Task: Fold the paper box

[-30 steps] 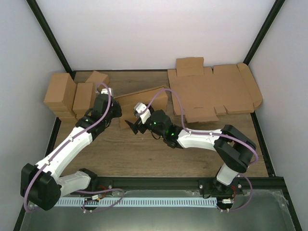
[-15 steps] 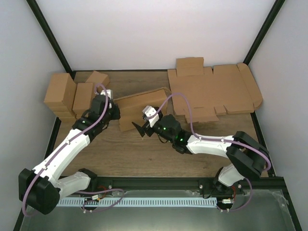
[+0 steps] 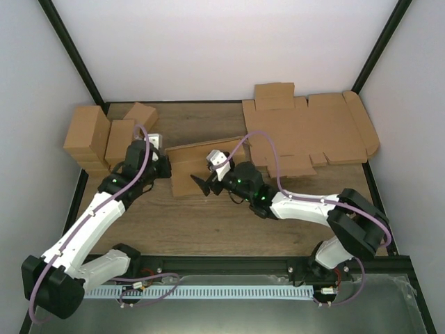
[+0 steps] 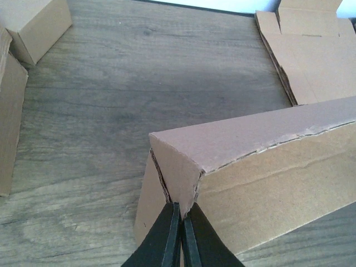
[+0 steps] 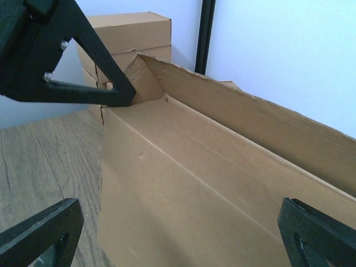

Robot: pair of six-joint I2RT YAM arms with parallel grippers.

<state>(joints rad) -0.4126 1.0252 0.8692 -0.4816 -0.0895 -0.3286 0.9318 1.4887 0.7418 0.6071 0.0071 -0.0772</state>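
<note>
Left wrist view has the left end effector [image 4: 179, 214] pinching a corner flap of the paper box [image 4: 267, 161], probably to steady that end and hold the walls upright. Just to its right, the right end effector [image 3: 201, 185] hangs spread at the box's near wall, holding nothing. A wood-grain bench [image 4: 111, 83] lies beneath, with white walls [image 3: 208, 49] around.

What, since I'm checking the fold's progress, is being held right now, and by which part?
The left gripper is shut on the paper box, pinching a corner at its left end. The right gripper is open, holding nothing.
</note>
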